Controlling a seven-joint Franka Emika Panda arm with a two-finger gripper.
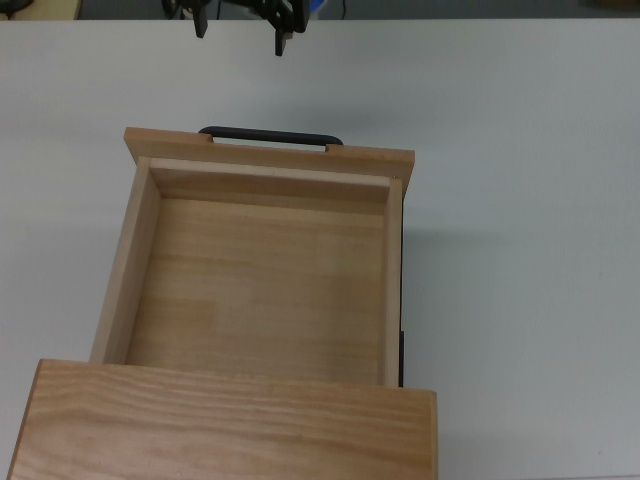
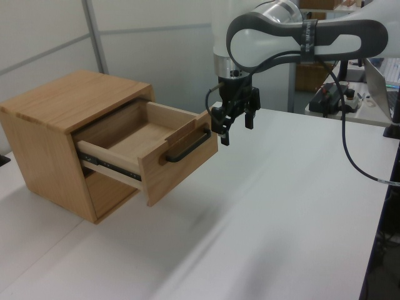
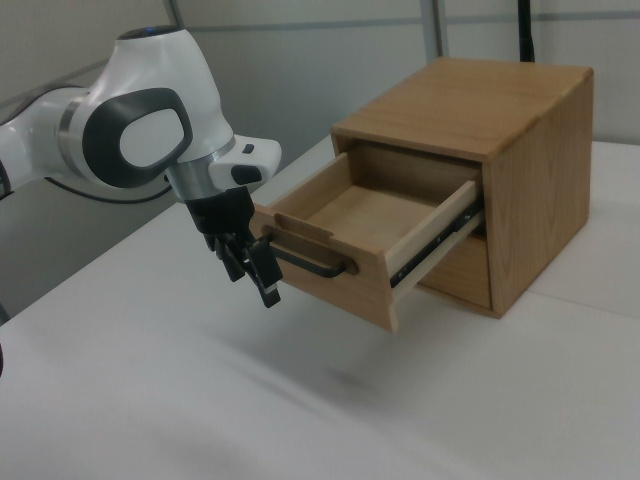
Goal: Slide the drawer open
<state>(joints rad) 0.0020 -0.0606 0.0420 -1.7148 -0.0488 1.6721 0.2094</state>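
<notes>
In the left view, the cabinet (image 2: pixel 59 125) stands at the left on the white tabletop (image 2: pixel 269 219), and the drawer (image 2: pixel 153 147) juts out of it toward the left view's right, pulled well out on its dark side rails so that its empty wooden floor lies open from above. Judged from this, the sliding is as good as done: most of the drawer's length is clear of the cabinet, and at most a last bit of travel could remain, though the rails' end stop cannot be seen. The black bar handle (image 2: pixel 186 145) on the front panel is bare, with nothing around it. Just right of it hangs the gripper (image 2: pixel 236 122), apart from the handle and a little above it, its fingers (image 2: pixel 224 134) spread with nothing between them. Farther right the tabletop runs wide and bare, so the arm has free room to draw back; the drawer's front corner and handle are the only edges near it. In the top view the gripper (image 1: pixel 240 25) sits at the far edge, well beyond the handle.
</notes>
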